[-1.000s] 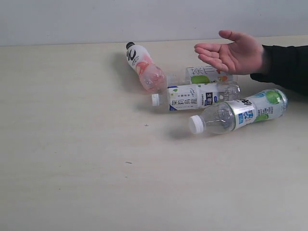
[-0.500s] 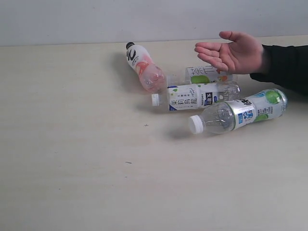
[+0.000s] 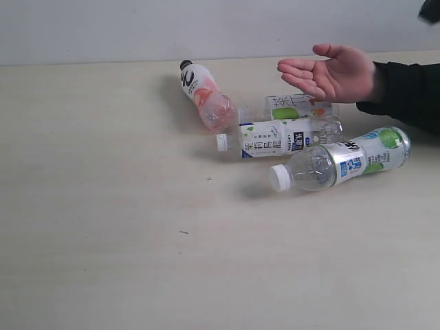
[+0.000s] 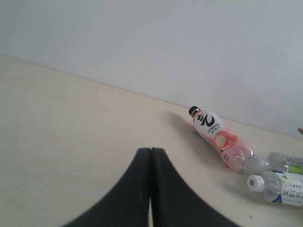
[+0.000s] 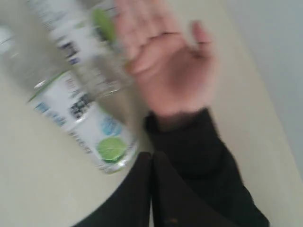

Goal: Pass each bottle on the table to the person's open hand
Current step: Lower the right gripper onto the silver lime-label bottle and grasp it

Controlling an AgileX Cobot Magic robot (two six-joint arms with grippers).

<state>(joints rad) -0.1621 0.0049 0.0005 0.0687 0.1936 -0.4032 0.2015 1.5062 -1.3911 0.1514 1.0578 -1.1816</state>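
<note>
Four bottles lie on the table (image 3: 103,206). The pink-labelled bottle (image 3: 206,96) with a black cap lies at the back. Three white-green bottles cluster right of it: the back one (image 3: 292,108), the middle one (image 3: 282,137) and the front one (image 3: 344,161). The person's open hand (image 3: 330,72) hovers palm up above the back bottle. My left gripper (image 4: 151,151) is shut and empty, well short of the pink bottle (image 4: 218,137). My right gripper (image 5: 151,155) is shut and empty, above the black sleeve (image 5: 189,146), beside the hand (image 5: 165,61) and the front bottle (image 5: 80,104).
A pale wall (image 3: 206,27) runs behind the table's far edge. The person's black-sleeved forearm (image 3: 409,93) reaches in from the right. A dark shape (image 3: 430,11) shows in the top right corner of the exterior view.
A dark shape has come into the top right corner of the exterior view. The bottles and the hand have stayed where they were.
</note>
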